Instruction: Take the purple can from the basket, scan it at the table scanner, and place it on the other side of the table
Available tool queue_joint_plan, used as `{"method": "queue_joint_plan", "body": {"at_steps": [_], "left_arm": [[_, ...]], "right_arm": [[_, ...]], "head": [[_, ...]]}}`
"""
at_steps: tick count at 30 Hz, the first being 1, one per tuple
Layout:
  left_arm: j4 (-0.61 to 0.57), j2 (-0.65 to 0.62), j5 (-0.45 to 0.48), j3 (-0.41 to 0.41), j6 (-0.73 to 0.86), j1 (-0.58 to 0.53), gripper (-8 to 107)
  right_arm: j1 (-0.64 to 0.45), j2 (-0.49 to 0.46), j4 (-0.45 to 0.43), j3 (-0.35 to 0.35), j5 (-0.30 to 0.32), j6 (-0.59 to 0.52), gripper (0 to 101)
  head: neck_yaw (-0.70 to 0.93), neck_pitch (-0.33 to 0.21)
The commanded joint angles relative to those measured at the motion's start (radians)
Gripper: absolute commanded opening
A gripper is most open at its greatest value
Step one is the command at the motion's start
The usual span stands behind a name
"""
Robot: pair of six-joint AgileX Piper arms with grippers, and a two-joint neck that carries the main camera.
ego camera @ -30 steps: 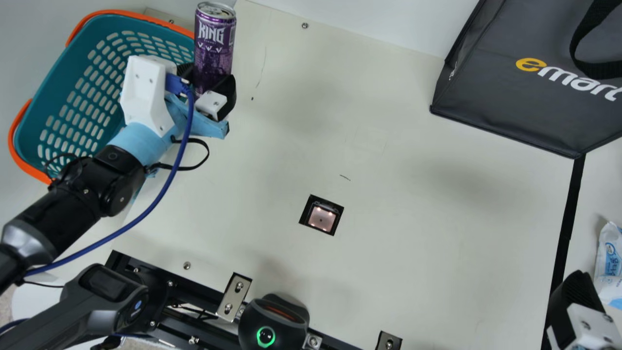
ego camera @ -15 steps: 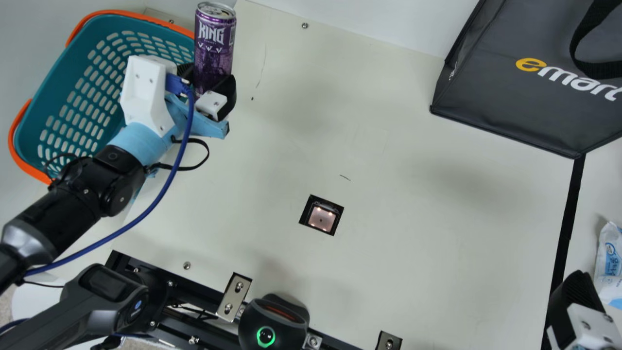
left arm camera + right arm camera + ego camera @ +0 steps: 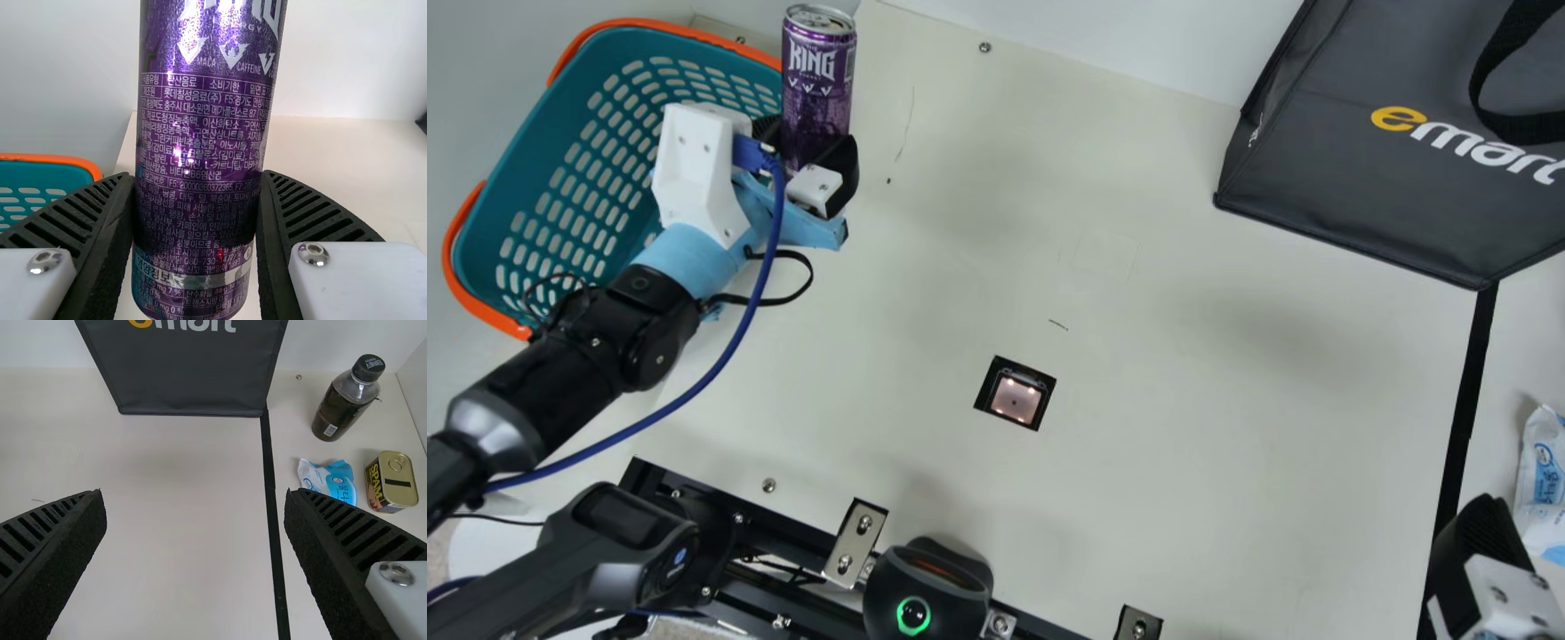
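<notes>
Clamps the purple can (image 3: 815,80) upright at upper left, beside the basket (image 3: 534,138), left pincer (image 3: 197,175) closed to its width, likely leaving print exposed for the table scanner (image 3: 1015,400). Has the right pincer (image 3: 194,492) wide open, empty, at lower right, presumably unneeded.

Black jointed left arm (image 3: 551,396), silver-grey band, angled in from main view's left edge; pale-blue wrist wrap (image 3: 694,258). Left black ribbed two-finger gripper (image 3: 807,147), white mounts, clamped in a grip. Right black ribbed two-finger gripper (image 3: 1482,542) at lower right corner, fingers (image 3: 57,553) wide apart.
</notes>
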Motion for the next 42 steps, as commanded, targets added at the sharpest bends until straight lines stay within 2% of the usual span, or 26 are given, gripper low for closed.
{"method": "queue_joint_plan", "body": {"at_steps": [1,10,19,30,42], "left_arm": [[-0.023,0.016,-0.035,0.006,0.014,-0.002,-8],[-0.133,0.104,-0.153,0.012,0.087,-0.044,-8],[-0.197,0.178,-0.217,-0.035,0.118,-0.088,-8],[-0.129,0.261,-0.267,-0.100,0.050,-0.077,-8],[-0.063,0.432,-0.433,-0.124,-0.020,-0.060,-8]], "right_arm": [[0.000,0.000,0.000,0.000,0.000,0.000,95],[0.000,0.000,0.000,0.000,0.000,0.000,95],[0.000,0.000,0.000,0.000,0.000,0.000,95],[0.000,0.000,0.000,0.000,0.000,0.000,95],[0.000,0.000,0.000,0.000,0.000,0.000,95]], "head": [[0.004,-0.026],[0.004,-0.026],[0.004,-0.026],[0.004,-0.026],[0.004,-0.026]]}}
